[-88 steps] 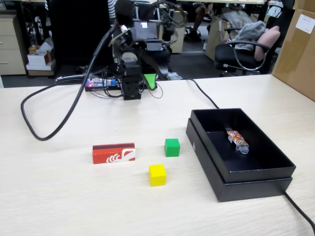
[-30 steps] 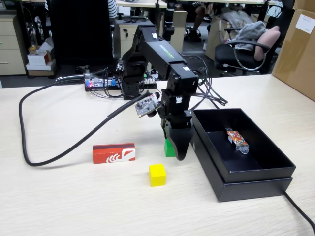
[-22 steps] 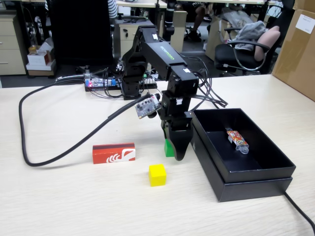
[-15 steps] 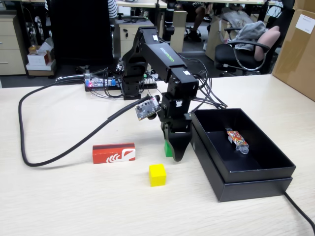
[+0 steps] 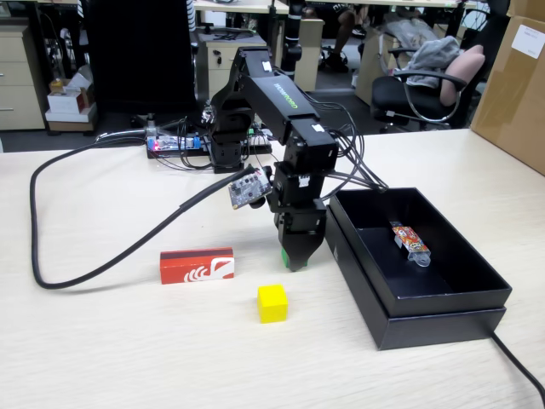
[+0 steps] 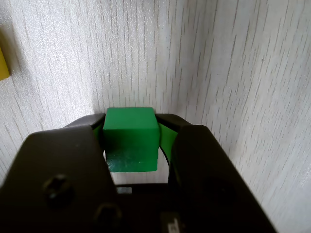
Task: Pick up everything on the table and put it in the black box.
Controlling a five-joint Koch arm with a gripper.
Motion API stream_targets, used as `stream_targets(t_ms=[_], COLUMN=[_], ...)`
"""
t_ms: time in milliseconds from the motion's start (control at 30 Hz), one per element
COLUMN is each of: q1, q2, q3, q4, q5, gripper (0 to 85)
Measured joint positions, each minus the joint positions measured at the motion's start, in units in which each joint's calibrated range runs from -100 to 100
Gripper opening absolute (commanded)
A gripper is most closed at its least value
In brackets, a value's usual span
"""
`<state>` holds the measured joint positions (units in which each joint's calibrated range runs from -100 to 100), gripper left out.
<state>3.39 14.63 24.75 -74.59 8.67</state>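
Observation:
In the wrist view my gripper (image 6: pixel 131 127) is shut on the small green cube (image 6: pixel 131 138), the black jaws pressing both its sides just above the beige wood-grain table (image 6: pixel 218 73). In the fixed view the gripper (image 5: pixel 294 258) points straight down beside the black box (image 5: pixel 443 300), and only a green sliver of the cube (image 5: pixel 282 253) shows at its tip. The yellow cube (image 5: pixel 272 303) sits in front of the gripper, and its edge shows in the wrist view (image 6: pixel 3 65). The red rectangular box (image 5: pixel 197 265) lies to the left.
A colourful wrapped packet (image 5: pixel 410 242) lies inside the black box. A thick black cable (image 5: pixel 102 256) loops across the table's left part. A circuit board with wires (image 5: pixel 174 143) sits behind the arm's base. A tan carton (image 5: pixel 515 81) stands at the far right.

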Motion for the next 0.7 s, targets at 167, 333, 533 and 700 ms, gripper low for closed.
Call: stream_targets(t_ms=[167,333,533,700], q1=[0.0,-0.2,-0.5,2.2], q2=[0.0,-7.9,-30.3,-42.8], q3=[0.0,-0.1,-2.1,-2.2], q4=[0.0,0.0,-1.3,-3.3], q5=[0.0,0.0,-1.0,-1.2], gripper=[10.1,5.6,5.7,5.7])
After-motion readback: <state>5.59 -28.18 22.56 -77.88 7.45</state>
